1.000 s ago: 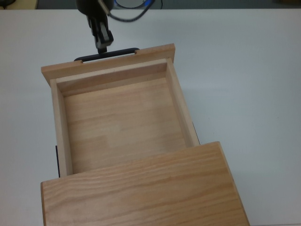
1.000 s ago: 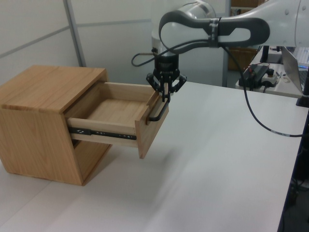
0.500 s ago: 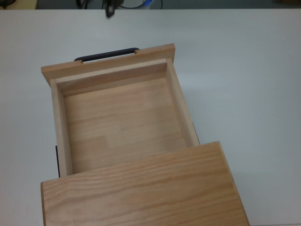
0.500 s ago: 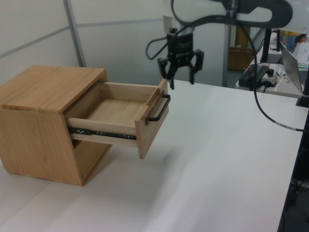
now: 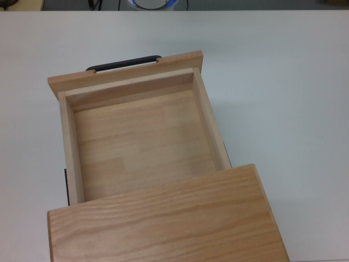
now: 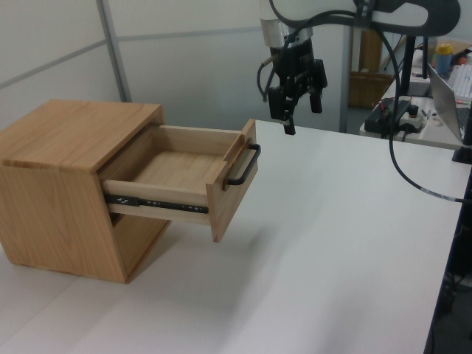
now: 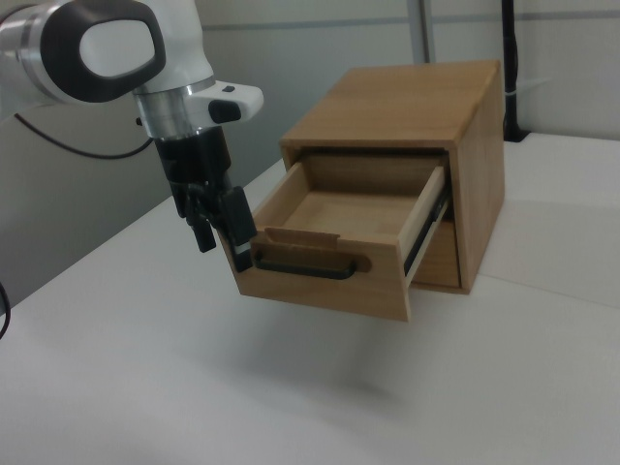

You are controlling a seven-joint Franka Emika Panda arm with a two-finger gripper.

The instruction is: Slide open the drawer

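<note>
White table; drawer pulled out; end effector spread, empty, above handle.

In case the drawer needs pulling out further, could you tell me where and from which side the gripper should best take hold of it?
Probably by the black bar handle on the drawer front panel. It stands off the wood, leaving a gap for a finger behind the bar. It lies horizontal, so the gripper, open and hanging above, could come straight down over its middle, one finger on each side.

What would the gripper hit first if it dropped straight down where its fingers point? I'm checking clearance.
Probably the bare table: the open gripper hangs beyond the drawer's handle, though depth is unclear.
</note>
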